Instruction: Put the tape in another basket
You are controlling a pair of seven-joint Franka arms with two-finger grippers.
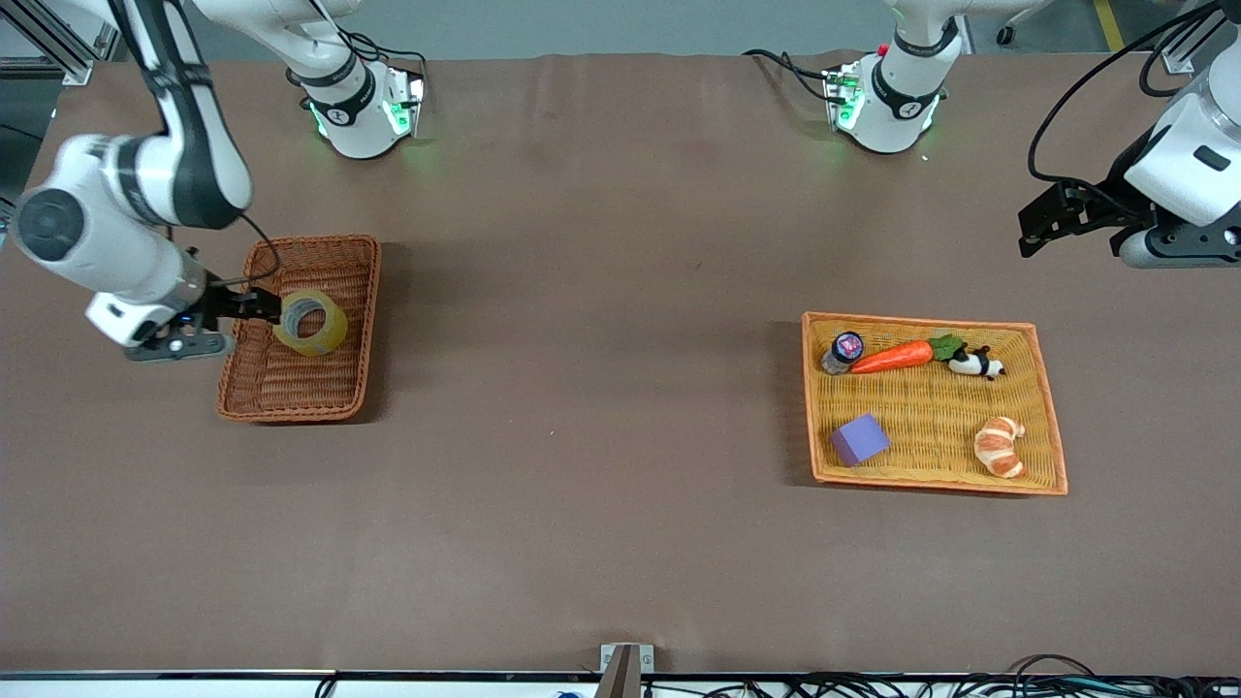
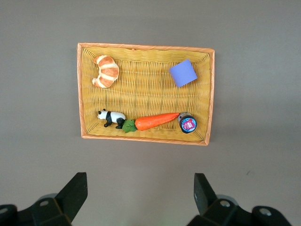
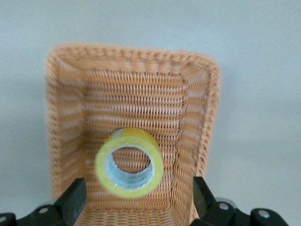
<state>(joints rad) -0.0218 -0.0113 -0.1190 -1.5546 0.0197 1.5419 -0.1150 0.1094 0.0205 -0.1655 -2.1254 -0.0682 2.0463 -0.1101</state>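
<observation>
Tape [image 1: 311,322] lies in the basket [image 1: 361,320], in the half farther from the front camera, ring tilted so its grey core faces partly upward. In the right wrist view the tape [image 3: 129,162] sits on the woven floor of the basket [image 3: 61,117], apart from the walls.

Right gripper [image 1: 254,306] hangs over the basket, at about 9 o'clock of the tape in the front view. Its fingers are spread wide with nothing between them; in the right wrist view the two fingertips [image 3: 73,197] flank the roll without touching it.

Left gripper [image 1: 1035,231] waits in the air at the left arm's end of the table, at roughly 1 o'clock from the yellow-orange tray [image 1: 1052,427]. Jaws wide apart, empty; the left wrist view shows both fingertips [image 2: 75,188] over bare table.

Tray contents, front view: carrot [image 1: 892,357], toy panda [image 1: 975,363] and small round jar [image 1: 843,351] along the edge farther from the front camera; purple block [image 1: 859,439] and croissant [image 1: 1000,446] nearer to it.

Brown table [image 1: 601,407] covering throughout.
</observation>
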